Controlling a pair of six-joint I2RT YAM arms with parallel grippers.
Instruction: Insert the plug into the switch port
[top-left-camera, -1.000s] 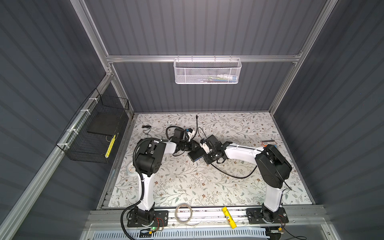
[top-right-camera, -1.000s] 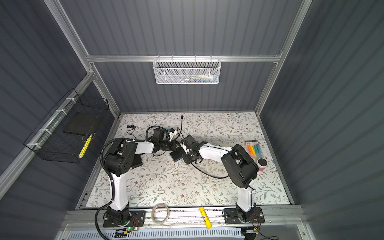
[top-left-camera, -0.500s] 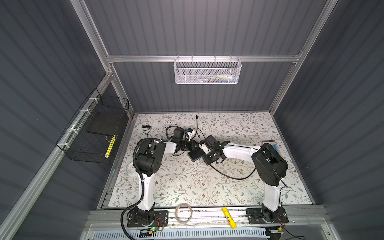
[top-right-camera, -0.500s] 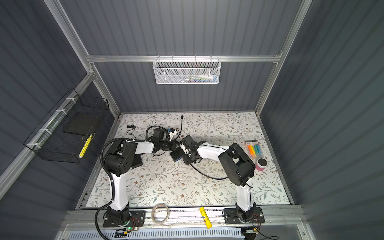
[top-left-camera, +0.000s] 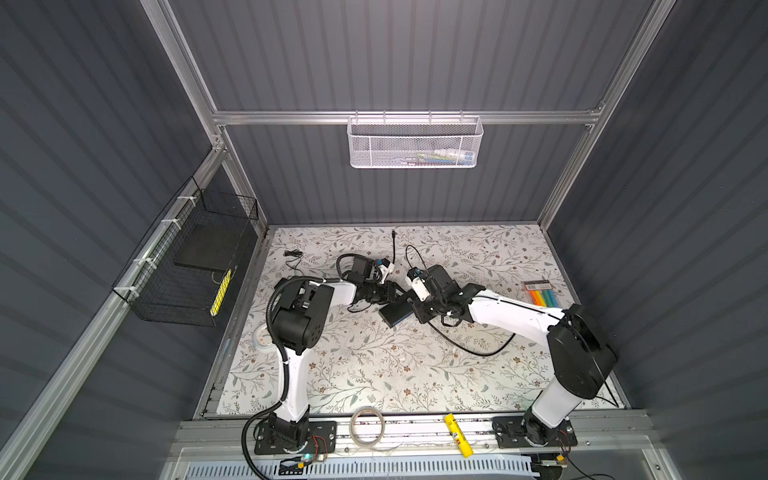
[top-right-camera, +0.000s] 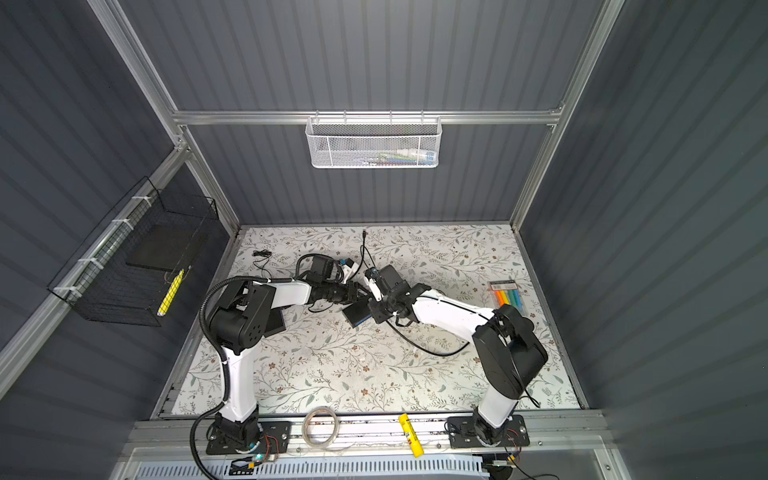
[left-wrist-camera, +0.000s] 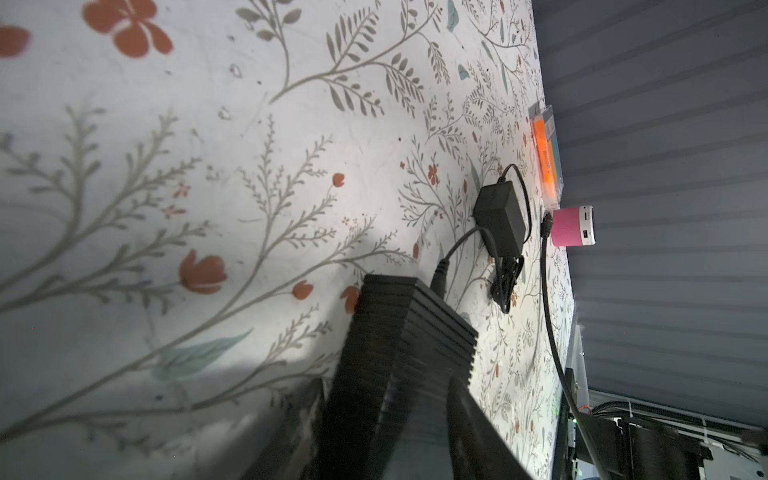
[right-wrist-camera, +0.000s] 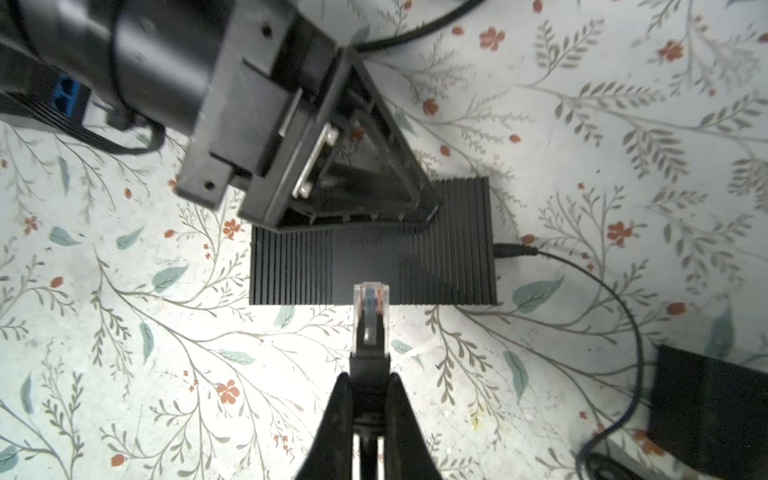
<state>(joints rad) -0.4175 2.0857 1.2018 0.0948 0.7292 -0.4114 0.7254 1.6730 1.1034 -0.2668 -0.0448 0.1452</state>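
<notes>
The switch (right-wrist-camera: 374, 266), a black ribbed box, lies on the floral table (top-left-camera: 374, 365) in both top views, blue ports along its front (top-left-camera: 399, 323). My right gripper (right-wrist-camera: 370, 380) is shut on the black boot of the clear plug (right-wrist-camera: 370, 307). The plug's tip hangs over the switch's near edge, at about its middle. My left gripper (left-wrist-camera: 386, 386) straddles the switch's far end (left-wrist-camera: 399, 332), one finger (right-wrist-camera: 374, 174) over its top. Those jaws are opening, not pressing on it. The plug's black cable (top-left-camera: 469, 349) loops back over the table.
A power lead (right-wrist-camera: 511, 250) enters the switch's side and runs to a black adapter (left-wrist-camera: 498, 220). A marker pack (top-left-camera: 540, 297) and a pink speaker (left-wrist-camera: 573, 226) lie at the right edge. A tape roll (top-left-camera: 367, 426) and a yellow tube (top-left-camera: 457, 434) rest on the front rail.
The right arm's elbow has swung out to the right and forward while its gripper stays at the switch with the plug. The left arm has kept its place.
</notes>
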